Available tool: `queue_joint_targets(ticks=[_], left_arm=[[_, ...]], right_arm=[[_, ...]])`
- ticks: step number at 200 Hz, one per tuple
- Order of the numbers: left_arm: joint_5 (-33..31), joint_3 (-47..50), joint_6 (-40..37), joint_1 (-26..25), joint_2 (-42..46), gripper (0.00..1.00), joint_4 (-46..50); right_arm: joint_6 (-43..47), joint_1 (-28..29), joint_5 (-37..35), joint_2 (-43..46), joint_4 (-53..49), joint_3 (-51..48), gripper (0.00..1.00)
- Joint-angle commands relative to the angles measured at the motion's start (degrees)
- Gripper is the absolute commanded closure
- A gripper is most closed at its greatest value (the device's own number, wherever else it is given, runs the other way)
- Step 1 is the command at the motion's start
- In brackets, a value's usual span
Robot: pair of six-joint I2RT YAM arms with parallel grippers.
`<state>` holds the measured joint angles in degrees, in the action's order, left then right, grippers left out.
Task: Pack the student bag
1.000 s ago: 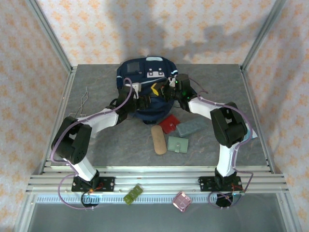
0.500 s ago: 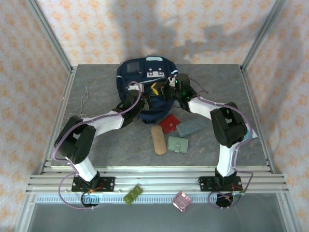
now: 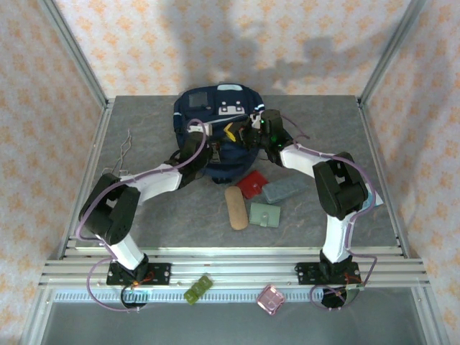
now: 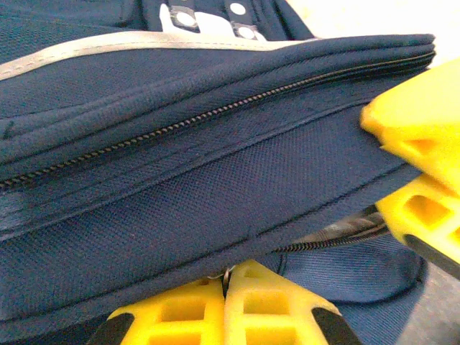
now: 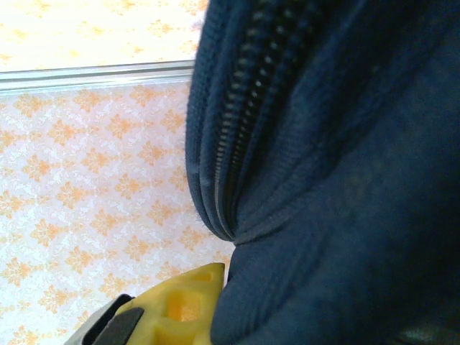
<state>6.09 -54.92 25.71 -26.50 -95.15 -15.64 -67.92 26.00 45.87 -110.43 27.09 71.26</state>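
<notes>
student bag point(image 3: 215, 115) sits at the far middle of the grey bench point(image 3: 180, 223), mouth toward the arms. left claw point(image 4: 226, 305) is pinched shut at the bag's zip seam, nipping flap edge or pull, can't tell which. right claw point(image 3: 248, 133) is clamped on fabric at the bag's right rim. likely step: spread the mouth. pull apart evenly and lift gently so the fabric doesn't slip. red pouch point(image 3: 253, 185) lies just in front of the bag. orange-patterned walls stand behind the bag.

Arms point(image 3: 154, 183): black joints, white links; lilac cables point(image 3: 144, 171) looped alongside; tool fingers point(image 4: 180, 316) yellow, ribbed.
</notes>
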Motion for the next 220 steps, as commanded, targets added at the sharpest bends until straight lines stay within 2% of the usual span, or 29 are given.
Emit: queue_joint_targets(ticks=[1, 20, 50, 72, 95, 119, 136, 154, 220], left_arm=[[8.25, -1.09, 1.35, 2.4, 2.44, 1.0, 2.16], [6.55, -2.13, 0.47, 2.42, 1.82, 1.0, 5.33], [2.93, -1.53, 2.09, 2.12, 0.79, 1.0, 2.85], [3.82, -0.05, 3.79, 1.6, 0.42, 0.81, -3.56], [3.19, -0.75, 3.65, 0.73, -1.22, 0.79, -5.95], [-2.1, -1.59, 2.4, -1.01, -2.44, 0.81, -5.28], [-6.95, -1.43, 2.36, -1.79, -2.99, 0.91, -4.68], [-8.87, -1.16, 2.68, -1.75, -3.31, 1.0, -4.15], [-11.39, 2.94, 0.92, 0.21, 3.95, 1.0, 8.39]], right_arm=[[0.55, 1.34, 3.45, 0.39, 4.42, 2.18, 1.0], [0.55, 1.34, 3.44, 0.48, 4.54, 1.78, 1.0], [0.22, 1.42, 3.4, 0.89, 5.13, 1.26, 1.0], [0.26, 1.42, 3.24, 1.09, 4.71, 1.31, 1.0], [0.51, 1.42, 3.09, 1.27, 4.26, 1.33, 1.0], [0.42, 1.51, 3.09, 1.32, 4.2, 1.49, 1.0], [0.49, 1.51, 3.07, 1.36, 3.92, 1.78, 1.0], [0.64, 1.51, 3.13, 1.23, 3.62, 2.11, 1.0], [4.52, -0.84, 0.31, 2.5, -0.43, 0.08, 1.0]])
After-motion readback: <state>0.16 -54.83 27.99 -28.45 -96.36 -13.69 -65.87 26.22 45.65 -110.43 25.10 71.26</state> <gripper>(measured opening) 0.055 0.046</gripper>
